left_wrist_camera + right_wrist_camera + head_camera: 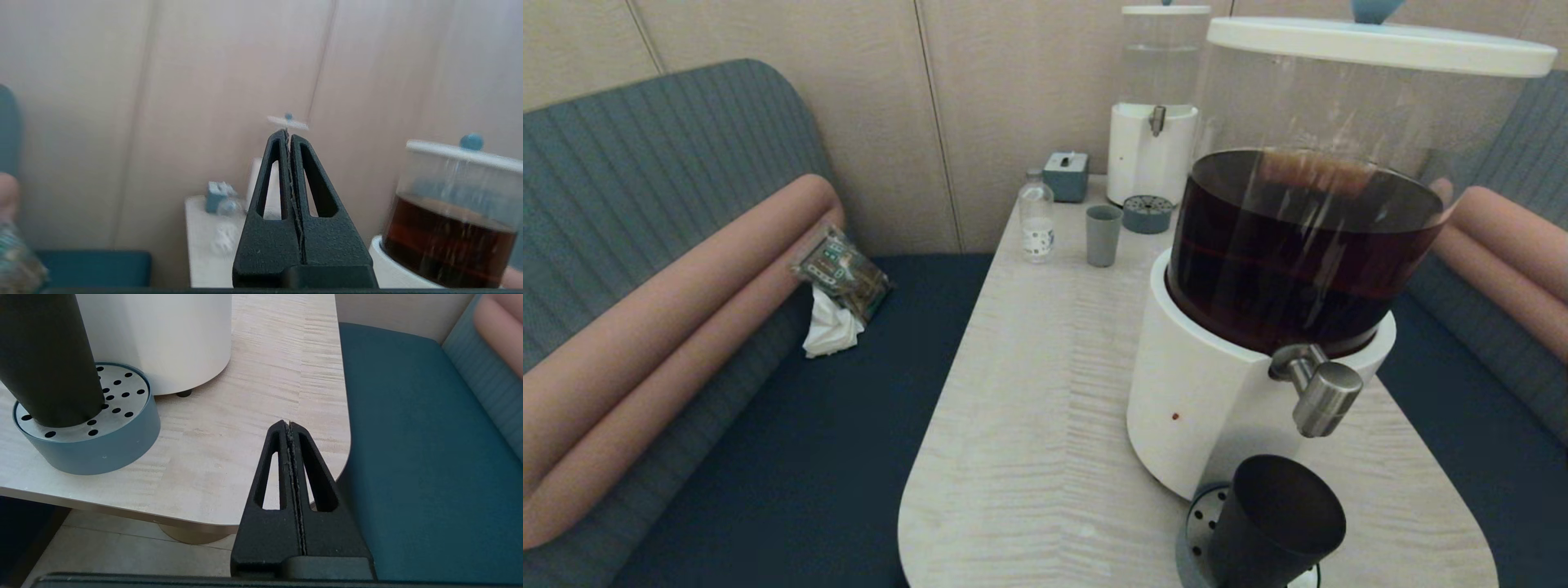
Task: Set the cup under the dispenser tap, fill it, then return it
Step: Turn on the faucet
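The matte black cup point(1274, 523) stands upright on the perforated drip tray point(1196, 523) right below the brushed-steel dispenser tap point(1319, 392) of the big dispenser point(1217, 392) with dark brown liquid. In the right wrist view the cup point(45, 359) rests on the drip tray point(118, 428) off to one side. My right gripper point(289, 424) is shut and empty, hovering by the table's near right corner, apart from the cup. My left gripper point(288, 132) is shut and empty, held up in the air facing the far wall. Neither arm shows in the head view.
A pale grey-blue tumbler point(1103, 235), a small water bottle point(1037, 220), a grey box point(1066, 175) and a smaller clear-water dispenser point(1156, 106) with its own drip tray point(1147, 214) stand at the table's far end. Blue bench seats point(833, 425) flank the table point(1029, 408).
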You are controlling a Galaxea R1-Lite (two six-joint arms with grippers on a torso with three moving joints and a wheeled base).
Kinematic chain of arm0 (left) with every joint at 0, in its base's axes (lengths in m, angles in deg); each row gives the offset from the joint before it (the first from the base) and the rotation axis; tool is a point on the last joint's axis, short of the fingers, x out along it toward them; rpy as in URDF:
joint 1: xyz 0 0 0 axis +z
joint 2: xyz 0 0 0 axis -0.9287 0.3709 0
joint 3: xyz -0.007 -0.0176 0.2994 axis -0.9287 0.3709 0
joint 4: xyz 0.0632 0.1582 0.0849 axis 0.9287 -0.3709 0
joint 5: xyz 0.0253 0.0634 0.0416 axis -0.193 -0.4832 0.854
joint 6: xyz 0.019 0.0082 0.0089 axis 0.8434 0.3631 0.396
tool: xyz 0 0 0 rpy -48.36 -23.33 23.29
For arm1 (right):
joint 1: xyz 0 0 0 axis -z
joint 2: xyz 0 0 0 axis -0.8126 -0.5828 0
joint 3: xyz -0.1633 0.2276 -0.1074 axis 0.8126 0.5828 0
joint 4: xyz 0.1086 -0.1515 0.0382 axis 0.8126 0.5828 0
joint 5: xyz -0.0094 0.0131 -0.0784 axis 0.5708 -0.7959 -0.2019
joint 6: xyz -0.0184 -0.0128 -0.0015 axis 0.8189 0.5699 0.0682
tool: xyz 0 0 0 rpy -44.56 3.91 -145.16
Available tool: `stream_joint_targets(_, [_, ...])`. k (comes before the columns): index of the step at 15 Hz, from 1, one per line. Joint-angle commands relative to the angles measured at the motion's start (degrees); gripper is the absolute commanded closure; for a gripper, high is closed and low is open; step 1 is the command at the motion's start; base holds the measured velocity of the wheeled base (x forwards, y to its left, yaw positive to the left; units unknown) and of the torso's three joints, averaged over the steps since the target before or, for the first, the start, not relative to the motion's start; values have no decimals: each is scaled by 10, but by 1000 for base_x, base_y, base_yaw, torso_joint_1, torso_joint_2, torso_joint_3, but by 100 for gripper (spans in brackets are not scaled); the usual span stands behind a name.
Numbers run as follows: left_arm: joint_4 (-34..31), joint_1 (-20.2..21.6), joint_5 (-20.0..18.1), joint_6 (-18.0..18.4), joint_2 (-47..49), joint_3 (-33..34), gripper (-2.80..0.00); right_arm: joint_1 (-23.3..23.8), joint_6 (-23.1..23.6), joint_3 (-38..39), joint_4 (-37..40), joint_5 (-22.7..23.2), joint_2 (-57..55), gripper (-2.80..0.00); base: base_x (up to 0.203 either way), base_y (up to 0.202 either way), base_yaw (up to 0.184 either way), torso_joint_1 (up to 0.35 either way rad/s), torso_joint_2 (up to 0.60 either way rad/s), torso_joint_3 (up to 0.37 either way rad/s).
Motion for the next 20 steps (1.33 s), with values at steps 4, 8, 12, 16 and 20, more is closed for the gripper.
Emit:
stream_joint_targets(4, [-65, 14, 34, -10, -193, 39, 0, 0, 0, 5, 0, 0, 2, 0, 0, 0, 0, 0, 0, 0])
stream_joint_targets(8, [-100, 47, 37, -7, -300, 65, 0, 0, 0, 6, 0, 0, 3, 0, 0, 0, 0, 0, 0, 0])
stream_joint_targets(12, [-129, 65, -5, -4, -401, 63, 0, 0, 1, 5, 0, 0, 2, 0, 0, 0, 0, 0, 0, 0])
stream_joint_targets(16, [-247, 72, -55, 67, -489, 60, 0, 0, 0, 5, 0, 0, 3, 0, 0, 0, 0, 0, 0, 0])
stream_joint_targets(20, [-409, 72, -52, 127, -490, 77, 0, 0, 0, 5, 0, 0, 2, 0, 0, 0, 0, 0, 0, 0])
